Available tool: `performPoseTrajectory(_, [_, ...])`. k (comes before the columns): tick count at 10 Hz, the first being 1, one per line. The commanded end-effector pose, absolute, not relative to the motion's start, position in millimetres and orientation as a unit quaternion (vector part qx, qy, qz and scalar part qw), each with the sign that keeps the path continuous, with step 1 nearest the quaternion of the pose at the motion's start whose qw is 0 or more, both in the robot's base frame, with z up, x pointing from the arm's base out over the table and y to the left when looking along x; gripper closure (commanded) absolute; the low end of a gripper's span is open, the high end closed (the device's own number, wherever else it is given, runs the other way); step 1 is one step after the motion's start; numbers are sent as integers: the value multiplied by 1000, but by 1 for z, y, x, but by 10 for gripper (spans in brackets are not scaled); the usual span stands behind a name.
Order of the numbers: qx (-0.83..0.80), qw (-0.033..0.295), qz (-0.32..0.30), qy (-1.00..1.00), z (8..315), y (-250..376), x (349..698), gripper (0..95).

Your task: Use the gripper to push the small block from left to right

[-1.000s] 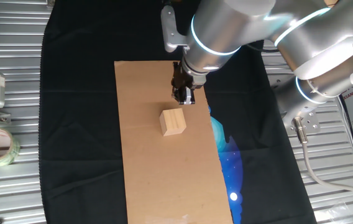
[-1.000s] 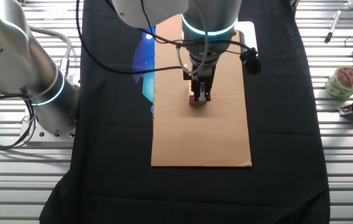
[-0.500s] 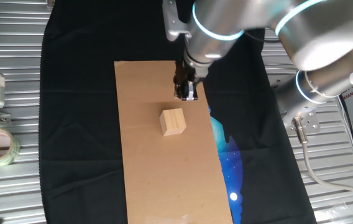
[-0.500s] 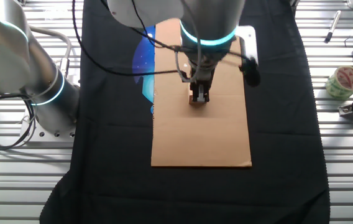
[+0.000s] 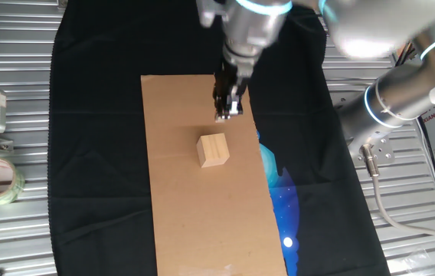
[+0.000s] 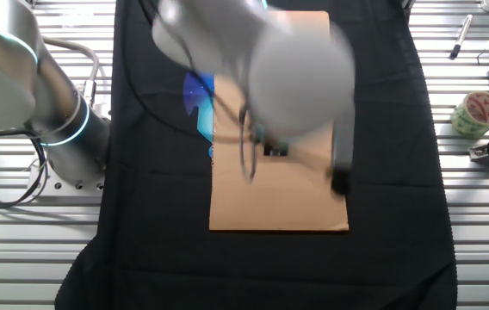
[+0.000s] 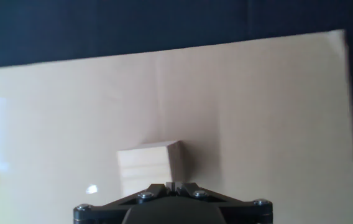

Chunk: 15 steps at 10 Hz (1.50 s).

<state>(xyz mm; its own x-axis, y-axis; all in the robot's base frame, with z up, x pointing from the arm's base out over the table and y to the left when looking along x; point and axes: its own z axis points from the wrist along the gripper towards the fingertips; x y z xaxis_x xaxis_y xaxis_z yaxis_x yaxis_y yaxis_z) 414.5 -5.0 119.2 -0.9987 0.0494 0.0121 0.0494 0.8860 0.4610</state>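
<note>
While the gripper (image 5: 227, 113) hangs above the cardboard sheet (image 5: 179, 199), jaws pressed together, the small block (image 5: 214, 149) sits apart, untouched.

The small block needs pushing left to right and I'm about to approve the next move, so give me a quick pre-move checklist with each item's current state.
1. Small block lies fully on the cardboard sheet: ok.
2. Gripper is shut for pushing; the hand view shows its fingertips meeting: ok.
3. Gripper touches the block: not ok; in one fixed view it sits apart from it.
4. Gripper is low enough to meet the block's side: cannot tell; its height above the sheet is unclear.
5. Other fixed view confirms alignment: cannot tell; the blurred arm hides the block.
6. Bare cardboard surrounds the block for sliding: ok.
</note>
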Motion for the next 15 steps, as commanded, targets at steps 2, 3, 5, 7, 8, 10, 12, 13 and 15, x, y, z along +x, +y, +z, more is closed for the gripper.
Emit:
performPoseTrajectory(2, [-20,24,-277,-960,124,-1,418,950])
performPoseTrajectory(3, [-27,28,-246,-968,124,-1,418,950])
performPoseTrajectory(5, [-22,37,-160,-986,125,-2,417,950])
performPoseTrajectory(7, [-24,39,-151,-987,125,-2,417,950])
performPoseTrajectory(8, [-24,41,-144,-988,125,-2,417,950])
performPoseTrajectory(10, [-25,46,-124,-991,125,-2,417,950])
performPoseTrajectory(12, [-32,43,-114,-992,125,-2,417,950])
performPoseTrajectory(13, [-32,43,-106,-993,125,-2,417,950])
performPoseTrajectory(15, [-28,42,-93,-994,126,-2,416,950])
